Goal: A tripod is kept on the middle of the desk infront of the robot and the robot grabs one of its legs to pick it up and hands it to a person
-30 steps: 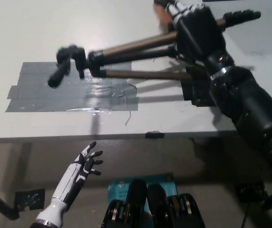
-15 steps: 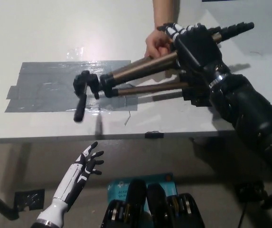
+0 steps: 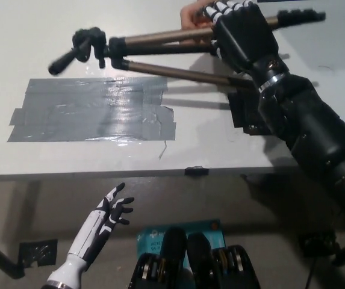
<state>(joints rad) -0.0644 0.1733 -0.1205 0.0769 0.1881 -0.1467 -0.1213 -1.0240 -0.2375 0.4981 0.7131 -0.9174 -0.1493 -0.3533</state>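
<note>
A tripod (image 3: 160, 51) with bronze legs and a black head (image 3: 82, 48) hangs lying sideways above the white desk (image 3: 70, 156), its head to the left. My black right hand (image 3: 241, 33) is shut on its legs near the top of the view. A person's hand (image 3: 193, 15) touches the upper leg just left of my hand, mostly cut off by the picture's edge. My white left hand (image 3: 112, 208) rests open below the desk's front edge at the lower left.
A patch of grey tape (image 3: 91, 111) covers the desk under the tripod. A patch of black tape sits by my right forearm. A blue item (image 3: 154, 235) lies on the floor.
The tripod has risen and swung away from me, its head moving up and left. The person's hand has drawn back toward the top edge. My left hand stays put.
</note>
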